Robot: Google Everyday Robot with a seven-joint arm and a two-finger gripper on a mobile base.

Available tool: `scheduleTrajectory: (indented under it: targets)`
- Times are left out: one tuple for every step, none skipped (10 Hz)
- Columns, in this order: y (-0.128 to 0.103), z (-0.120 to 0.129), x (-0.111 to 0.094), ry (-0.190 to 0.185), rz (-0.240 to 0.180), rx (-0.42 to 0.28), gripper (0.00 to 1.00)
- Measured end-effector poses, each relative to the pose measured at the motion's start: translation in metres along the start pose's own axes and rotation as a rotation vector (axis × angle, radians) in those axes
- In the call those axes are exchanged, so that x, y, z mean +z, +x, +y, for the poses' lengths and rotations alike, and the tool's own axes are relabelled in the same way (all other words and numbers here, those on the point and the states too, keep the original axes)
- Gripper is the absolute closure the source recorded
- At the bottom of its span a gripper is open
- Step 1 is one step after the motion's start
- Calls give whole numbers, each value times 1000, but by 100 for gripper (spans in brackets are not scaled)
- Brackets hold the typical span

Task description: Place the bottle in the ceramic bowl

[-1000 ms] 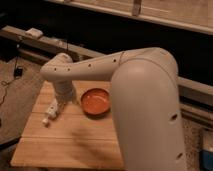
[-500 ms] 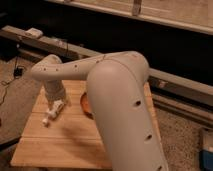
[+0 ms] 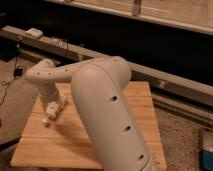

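The small white bottle [image 3: 51,114] lies on the wooden table [image 3: 60,145] near its left edge, with the cap end pointing to the front left. My gripper [image 3: 54,103] is right above the bottle's far end, at the tip of the white arm [image 3: 107,110]. I cannot make out whether it touches the bottle. The arm's big upper link fills the middle of the view. The ceramic bowl is hidden behind it.
A long grey ledge [image 3: 165,82] runs behind the table, with a small white box [image 3: 34,33] and cables at its left end. A blue object [image 3: 207,150] stands on the floor at the right. The carpeted floor lies all round the table.
The arm has swung further across the view and now covers the bowl, which showed one second ago. The gripper has moved left and down towards the bottle at the table's left side.
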Motion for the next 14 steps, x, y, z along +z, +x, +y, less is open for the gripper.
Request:
scheduleTrajectory:
  targets:
    - [-2,10,8,1,6,-10,35]
    - [-3,17,14,3,10,-16,35]
    - [-5,25,20,9,18,-23,35]
    - [-7,30,24,14,22,-25,35]
    - [-12,37,28,22,26,-27,35]
    - [-15,43,29,27,27,-28,35]
    - [-17,48,31,34,29,-31,35]
    - [-19,47,32,43,29,-24,35]
    - [-18,42,35,53,32,-11,35]
    - [-17,34,37,64,35,1,35]
    - [-13,20,38,77,39,20,35]
    - [-10,8,38,86,42,35,35]
    - [-9,-5,38,91,40,55,35]
    - [-7,-19,38,95,40,79,35]
